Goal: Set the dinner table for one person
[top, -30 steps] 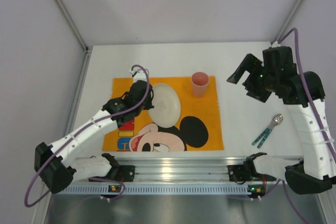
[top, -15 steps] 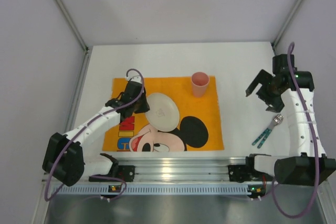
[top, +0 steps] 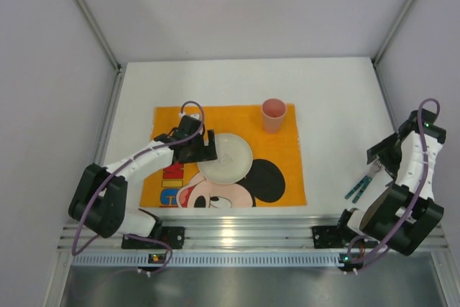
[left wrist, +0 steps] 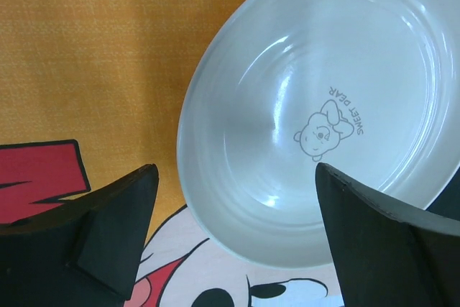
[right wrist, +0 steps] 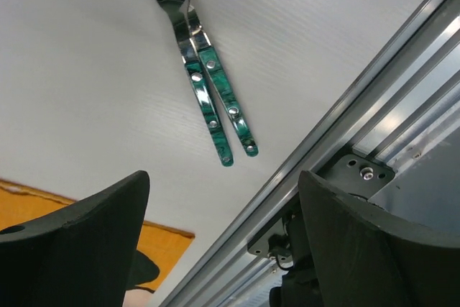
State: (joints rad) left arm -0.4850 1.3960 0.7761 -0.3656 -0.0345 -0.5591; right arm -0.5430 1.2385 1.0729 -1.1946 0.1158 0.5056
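A pale plate [top: 228, 157] with a small bear print lies flat on the orange Mickey Mouse placemat [top: 251, 116], which rests on the white dinner table [top: 330, 84]. My left gripper [top: 207, 149] sits at the plate's left rim, open. In the left wrist view the plate [left wrist: 316, 106] lies ahead of the left gripper [left wrist: 233, 177], and neither finger touches it. A pink cup [top: 274, 114] stands upright at the placemat's far right. Two pieces of green-handled cutlery [right wrist: 212, 98] lie side by side on the table. My right gripper [right wrist: 223, 177] hovers open over their handle ends.
The aluminium rail [top: 244, 231] with the arm bases runs along the near table edge, close to the cutlery [top: 356, 189]. Grey walls enclose the table at the back and both sides. My right gripper [top: 381, 157] stands near the right table edge.
My left gripper opened and let go of the plate, which went from tilted to flat on the placemat. The right arm swung down and back to the cutlery.
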